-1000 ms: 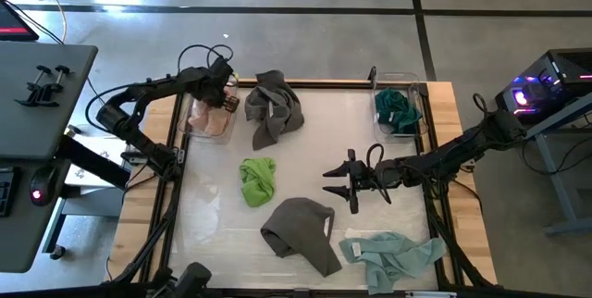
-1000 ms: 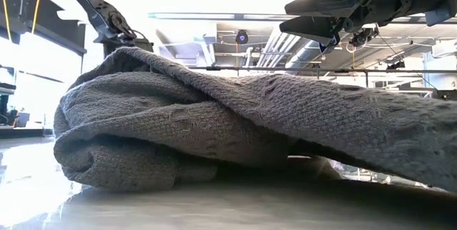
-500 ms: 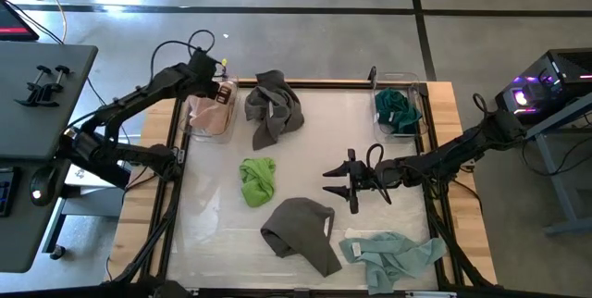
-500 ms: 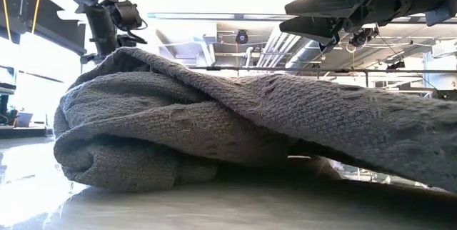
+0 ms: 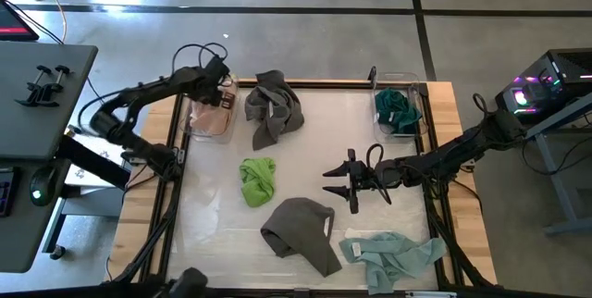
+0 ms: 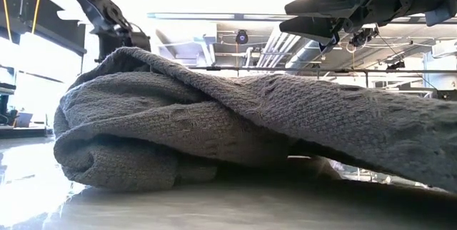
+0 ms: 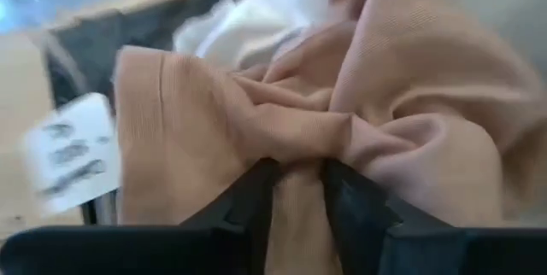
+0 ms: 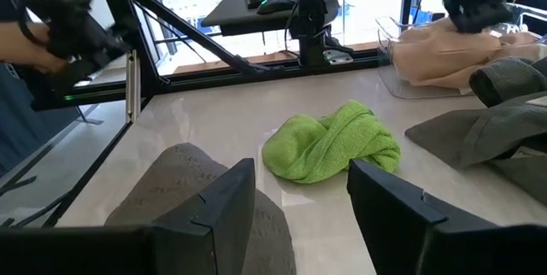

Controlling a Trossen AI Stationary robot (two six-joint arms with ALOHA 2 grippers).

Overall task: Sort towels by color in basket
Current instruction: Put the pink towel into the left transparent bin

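One blurred label (image 7: 67, 152) beside pink towel (image 7: 342, 130).

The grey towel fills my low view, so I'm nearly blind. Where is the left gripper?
Observer: The left gripper is over the clear bin at the far left corner, against the pink towel inside it.
Operator: And the right one?
Observer: The right gripper hovers mid-table, jaws open and empty, facing the lime green towel.
Operator: Anything sorted on the right side?
Observer: The dark teal towel lies in the far right bin.
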